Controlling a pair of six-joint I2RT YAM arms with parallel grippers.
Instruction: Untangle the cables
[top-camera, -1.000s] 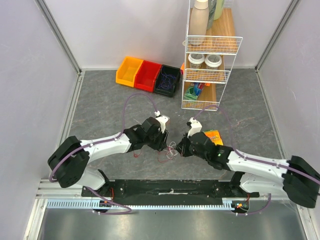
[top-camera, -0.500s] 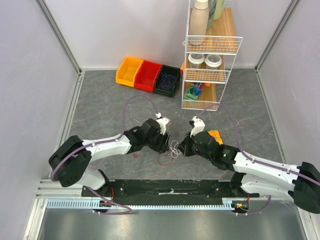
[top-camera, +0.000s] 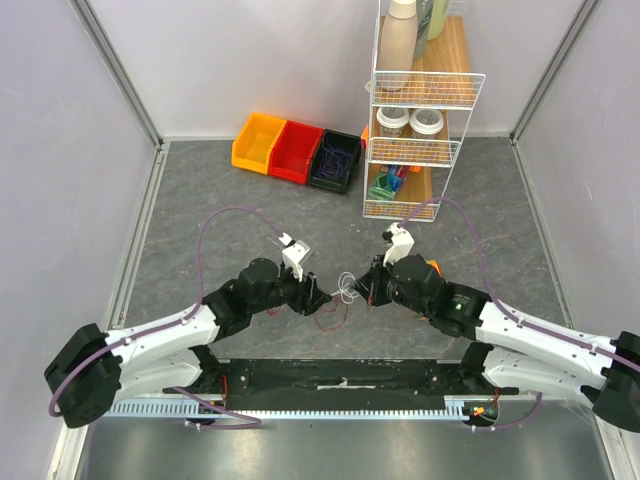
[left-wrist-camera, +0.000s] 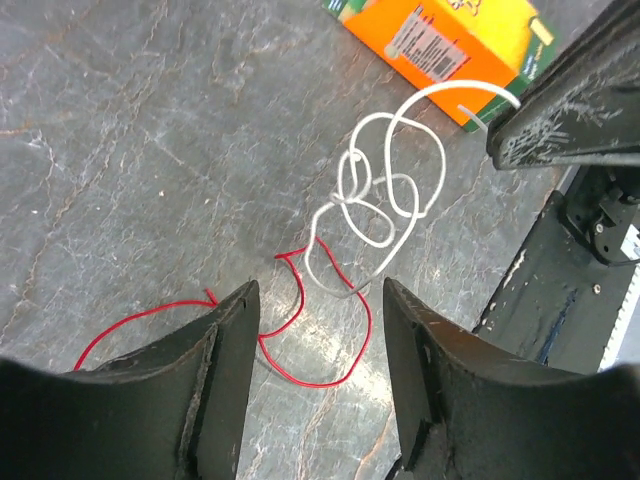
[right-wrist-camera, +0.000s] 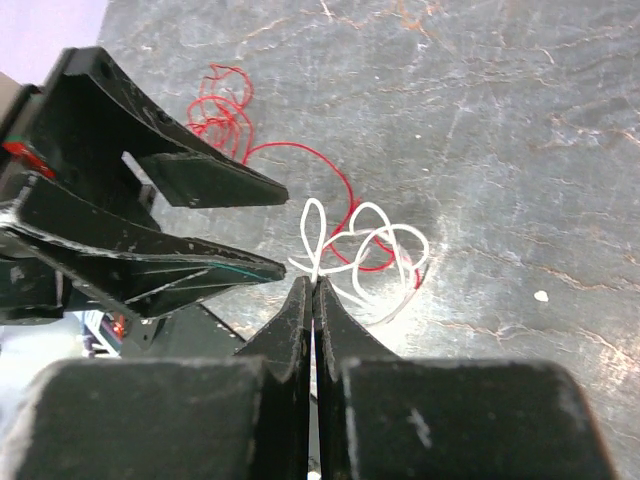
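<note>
— Any writing you can read here?
— None. The orange box, upper right of the left wrist view, bears a barcode label; its print is too small to read.

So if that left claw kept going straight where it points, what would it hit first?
Likely the red cable, whose loop lies nearest ahead between the left gripper's open jaws. The white cable tangle, pinched by the right gripper, comes just after. Depth is hard to judge.

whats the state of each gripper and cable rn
left gripper: open, holding nothing
right gripper: shut on white cable
white cable: knotted into loops, pinched at one point, crossing the red cable
red cable: lying loose, coiled at one end, not held
</note>
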